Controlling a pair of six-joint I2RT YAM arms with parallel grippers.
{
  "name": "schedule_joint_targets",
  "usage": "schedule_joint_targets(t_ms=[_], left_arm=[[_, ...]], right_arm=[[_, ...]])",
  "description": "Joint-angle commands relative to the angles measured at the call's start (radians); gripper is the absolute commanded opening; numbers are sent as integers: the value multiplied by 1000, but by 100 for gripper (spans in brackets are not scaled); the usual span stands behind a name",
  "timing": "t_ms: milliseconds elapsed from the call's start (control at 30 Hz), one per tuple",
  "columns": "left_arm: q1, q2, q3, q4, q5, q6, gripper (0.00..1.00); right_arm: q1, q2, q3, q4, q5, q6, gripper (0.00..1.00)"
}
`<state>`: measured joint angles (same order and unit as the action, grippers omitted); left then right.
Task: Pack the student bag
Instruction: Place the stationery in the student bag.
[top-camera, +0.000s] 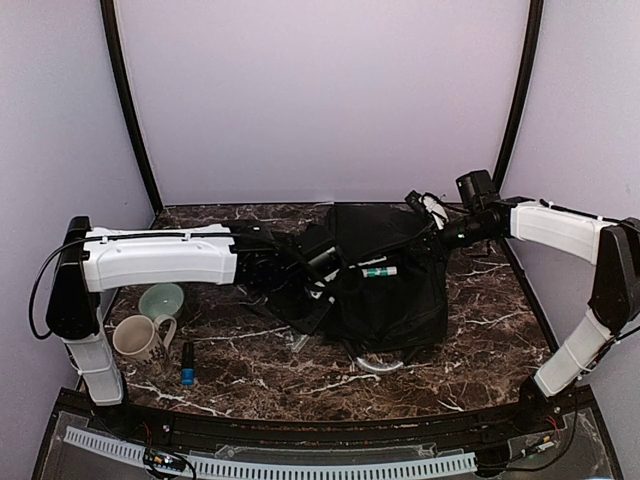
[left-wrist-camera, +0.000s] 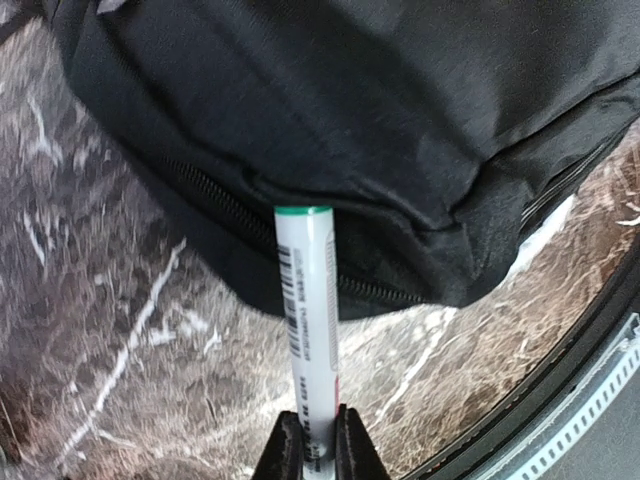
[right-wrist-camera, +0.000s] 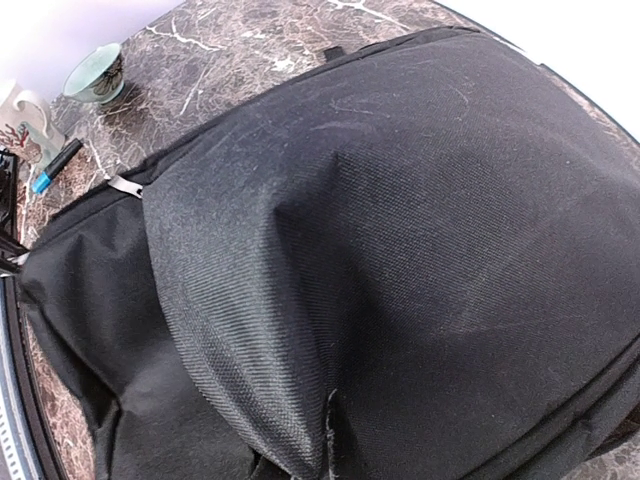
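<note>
Resting by the left arm: a cream mug (top-camera: 138, 338) stands upright with a pale green bowl (top-camera: 162, 298) just behind it. A dark pen with a blue cap (top-camera: 187, 366) lies just right of the mug. All three sit on the brown marbled table (top-camera: 300, 385).
Left gripper (left-wrist-camera: 318, 445): fingers clamped tight on the near end of a white marker (left-wrist-camera: 308, 300), which has a green band at its far end and a barcode down its side.
Marker tip: in the air over the table, short of the backpack on its left side. It's not inside yet.
Backpack (top-camera: 385, 300): big, black and soft, slumped on the table a little right of centre, between the two arms.
Right gripper (top-camera: 440, 228): up at the backpack's far right corner, closed. The wrist view shows black fabric drawn into a ridge running toward it, so it's pinching a fold of the backpack, though the fingers themselves are out of shot.
</note>
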<state>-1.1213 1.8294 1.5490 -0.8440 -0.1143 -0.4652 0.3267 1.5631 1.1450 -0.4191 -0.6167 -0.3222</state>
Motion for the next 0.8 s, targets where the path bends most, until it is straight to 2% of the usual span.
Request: schedule_joint_targets(t_ms=[0,300,500,633,767], left_arm=[[-2,3,126,152,12,163,0],[-2,206,420,201,-20,513,0],[-2,251,440,309,-81,695,0],[-2,287,452,310,-108,745,0],[-1,306,432,303,-77,818,0]], right_arm=[[3,-31,31,38,-74,-12,0],[4,-31,32,45,-91,9,0],[3,-29,32,47,-95,10,0],[4,-25,35,45,-101,12,0],[3,-25,35,46,-96,12,0]])
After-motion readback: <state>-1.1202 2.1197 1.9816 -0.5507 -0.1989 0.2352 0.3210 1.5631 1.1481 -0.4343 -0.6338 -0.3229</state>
